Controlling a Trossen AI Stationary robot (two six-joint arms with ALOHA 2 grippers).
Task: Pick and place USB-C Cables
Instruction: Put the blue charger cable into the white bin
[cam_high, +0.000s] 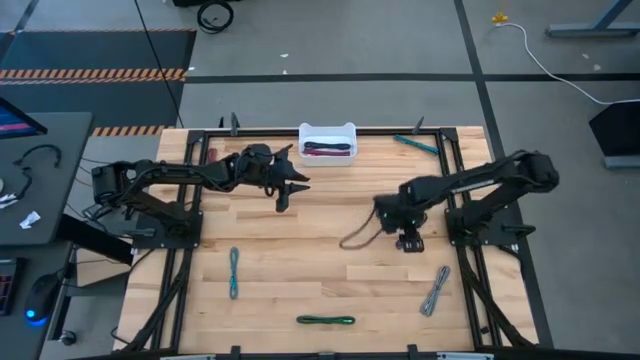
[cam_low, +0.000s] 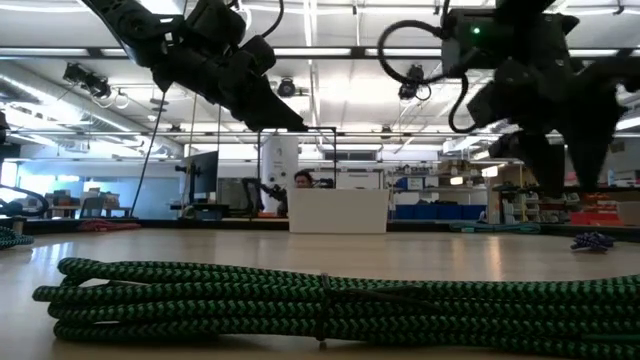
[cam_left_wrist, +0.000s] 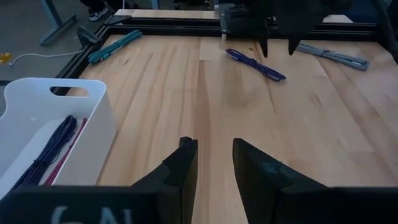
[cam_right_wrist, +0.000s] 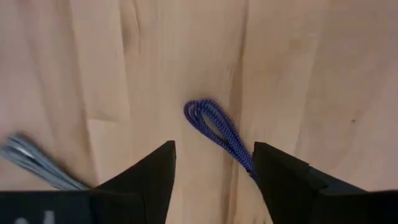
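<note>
- While the right hand (cam_right_wrist: 214, 168) hangs over mid-worktop (cam_high: 300, 250), its fingers are spread, empty, straddling a purple cable (cam_right_wrist: 217, 127) lying flat.
- Left hand (cam_left_wrist: 214, 165) parted, empty, beside the white bin (cam_left_wrist: 37, 124), which holds two cables (cam_left_wrist: 53, 149).

On your worktop (cam_high: 300, 250), loose folded USB-C Cables: one green cable (cam_high: 326, 320) lying flat near the front edge, filling the low view's foreground; one teal cable (cam_high: 234, 272) at front left, lying lengthwise; one grey cable (cam_high: 435, 290) at front right, set diagonally; one teal-green cable (cam_high: 414, 143) at the back right edge; one blue-purple cable (cam_right_wrist: 219, 129), braided and looped, flat on the wood mid-right. In your white bin (cam_high: 328, 131) at back centre: one purple cable (cam_left_wrist: 53, 151) beside one red cable (cam_left_wrist: 67, 151).
</note>
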